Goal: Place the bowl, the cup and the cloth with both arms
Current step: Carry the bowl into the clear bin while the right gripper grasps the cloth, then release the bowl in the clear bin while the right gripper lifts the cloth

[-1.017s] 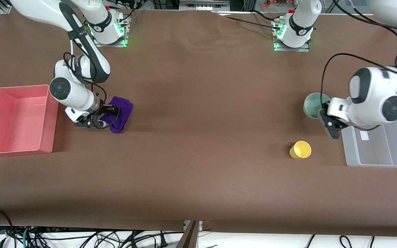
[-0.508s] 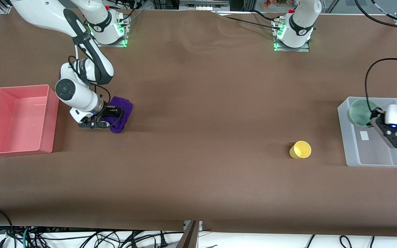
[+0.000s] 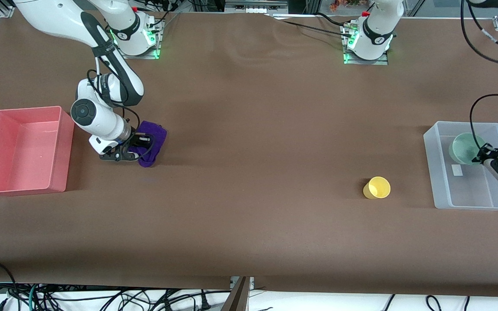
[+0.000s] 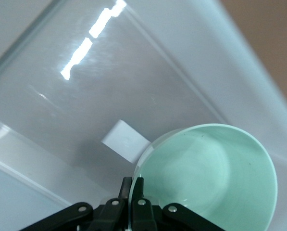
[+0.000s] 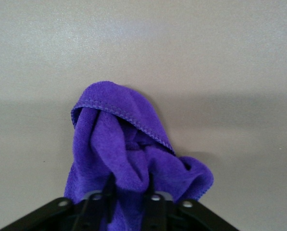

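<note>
Bowl (image 3: 464,148), cup (image 3: 377,188) and cloth (image 3: 150,142) are what you see spread across the front view. The bowl hangs over the clear bin (image 3: 443,190) at the left arm's end, pinched by its rim in the left gripper (image 3: 482,156), whose wrist reaches down from above. The cup stands free on the tabletop (image 3: 253,129), near the clear bin. At the right arm's end the right gripper (image 3: 138,142) is low and upright beside the pink bin (image 3: 61,151), jaws closed on the cloth.

In the left wrist view, the jaws clamp the bowl's thin wall: light, rigid and likely slippery, so keep your rim grip firm.

In the right wrist view, the jaws bunch a fold of the soft, limp cloth; it will likely droop when you lift it.
</note>
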Robot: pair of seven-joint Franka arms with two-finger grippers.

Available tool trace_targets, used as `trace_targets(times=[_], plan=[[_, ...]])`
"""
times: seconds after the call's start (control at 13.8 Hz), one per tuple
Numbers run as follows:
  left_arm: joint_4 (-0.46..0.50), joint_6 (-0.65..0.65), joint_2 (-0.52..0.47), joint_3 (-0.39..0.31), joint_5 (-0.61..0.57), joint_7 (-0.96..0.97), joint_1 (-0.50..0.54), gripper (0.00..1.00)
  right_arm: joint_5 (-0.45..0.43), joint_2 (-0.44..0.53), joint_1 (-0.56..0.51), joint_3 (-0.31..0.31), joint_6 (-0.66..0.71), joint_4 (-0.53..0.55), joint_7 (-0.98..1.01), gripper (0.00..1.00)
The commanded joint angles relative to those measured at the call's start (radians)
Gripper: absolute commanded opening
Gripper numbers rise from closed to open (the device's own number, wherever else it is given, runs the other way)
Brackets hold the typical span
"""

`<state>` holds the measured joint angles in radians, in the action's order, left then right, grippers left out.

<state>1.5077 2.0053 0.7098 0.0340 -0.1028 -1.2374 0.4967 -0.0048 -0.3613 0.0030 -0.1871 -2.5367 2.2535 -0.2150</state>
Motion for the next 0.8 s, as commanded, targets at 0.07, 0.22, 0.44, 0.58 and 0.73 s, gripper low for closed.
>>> trace_targets(times=[0.07,0.22,0.44,0.58,0.73], plan=[[-0.043,0.044,0.037,0.011,-0.012,-0.010,0.010,0.00,-0.011,0.024,0.006,-0.003,0.010,0.005,-0.012,0.00],[-0.041,0.044,0.037,0.011,-0.011,-0.010,0.010,0.57,-0.011,0.059,0.002,-0.002,0.060,-0.029,0.009,0.00],[-0.046,0.023,0.019,0.011,-0.005,-0.008,0.014,1.00,-0.009,0.096,-0.004,0.000,0.301,-0.182,0.012,0.00],[-0.056,-0.060,-0.035,0.021,0.002,-0.001,0.007,1.00,-0.009,0.120,-0.006,0.006,0.479,-0.294,0.035,0.00],[-0.057,-0.143,-0.107,0.053,0.003,0.012,-0.012,1.00,-0.009,0.128,-0.015,0.043,0.660,-0.433,0.118,0.00]])
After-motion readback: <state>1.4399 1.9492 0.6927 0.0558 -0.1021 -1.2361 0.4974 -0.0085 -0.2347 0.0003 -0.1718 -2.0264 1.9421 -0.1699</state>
